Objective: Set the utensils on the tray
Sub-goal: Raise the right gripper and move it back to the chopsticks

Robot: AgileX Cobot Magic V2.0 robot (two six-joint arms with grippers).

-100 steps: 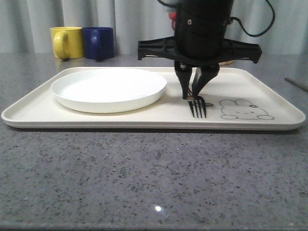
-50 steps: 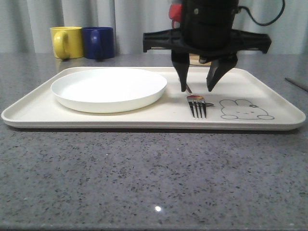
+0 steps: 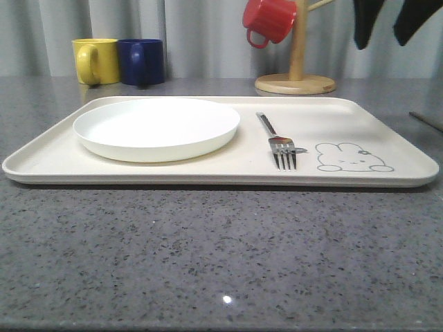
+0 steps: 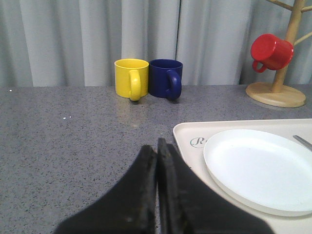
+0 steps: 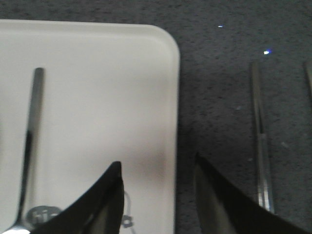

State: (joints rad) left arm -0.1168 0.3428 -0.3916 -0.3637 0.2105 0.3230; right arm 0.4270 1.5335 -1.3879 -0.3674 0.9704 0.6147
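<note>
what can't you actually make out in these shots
- Right gripper, open: in the front view the top edge cuts off all but its two finger ends.
- Utensil on the table beside the tray: right wrist view, blurred; its kind is unclear, and another is cut by the frame edge.
- Fork tines: right wrist view, hidden below the frame and a finger.
- Left gripper, shut: its fingers hide the table beneath.

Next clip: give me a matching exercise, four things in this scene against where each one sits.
Things:
1. fork
2. white plate
3. red mug
4. yellow mug

Places:
A. hanging on the wooden mug stand
B. on the table behind the tray, beside the blue mug
C. on the tray, left part
D. on the tray, beside the rabbit drawing

Pairs: 1-D, 2-C, 3-A, 4-B
</note>
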